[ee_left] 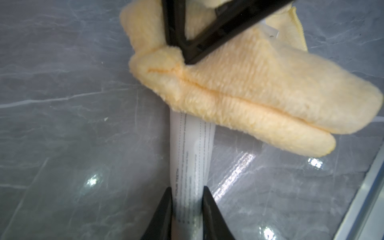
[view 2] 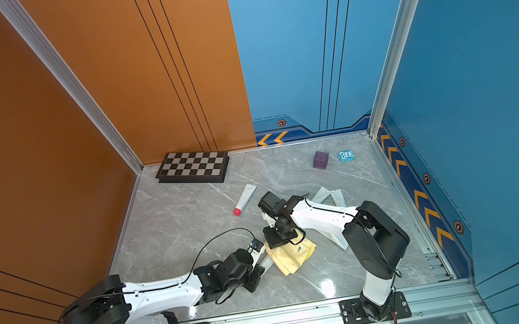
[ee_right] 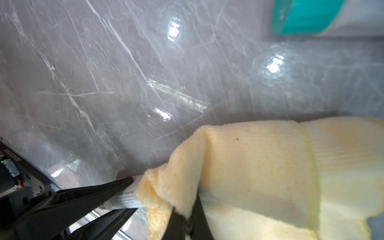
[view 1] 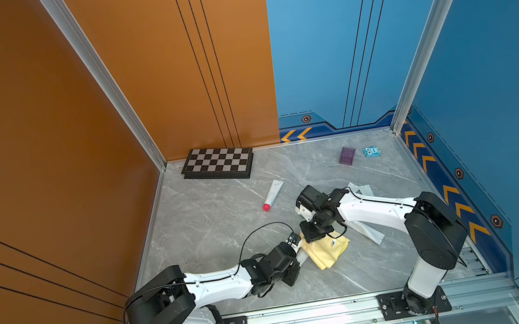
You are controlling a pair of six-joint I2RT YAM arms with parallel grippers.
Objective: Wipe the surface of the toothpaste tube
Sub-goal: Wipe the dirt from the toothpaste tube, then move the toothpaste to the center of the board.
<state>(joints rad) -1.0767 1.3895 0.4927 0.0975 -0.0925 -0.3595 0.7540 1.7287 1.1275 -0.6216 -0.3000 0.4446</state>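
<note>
My left gripper [ee_left: 187, 193] is shut on a white toothpaste tube [ee_left: 192, 149] with small printed text, held low over the grey marble table near its front middle. In both top views only a short stretch of the tube [view 1: 300, 251] [view 2: 264, 260] shows between the left gripper [view 1: 297, 256] and the cloth. A folded yellow cloth [view 1: 327, 251] [ee_left: 249, 83] lies over the tube's far end and hides it. My right gripper [ee_right: 188, 209] [view 1: 314, 237] is shut on a fold of that cloth [ee_right: 259, 166], right above the tube [ee_right: 126, 199].
A second white tube with a red cap [view 1: 273, 195] lies mid-table. A folded chessboard [view 1: 218, 164] sits at the back left, a purple box [view 1: 347, 155] and a small blue box [view 1: 371, 151] at the back right. More white tubes, one with a teal cap [view 1: 369, 230], lie under the right arm.
</note>
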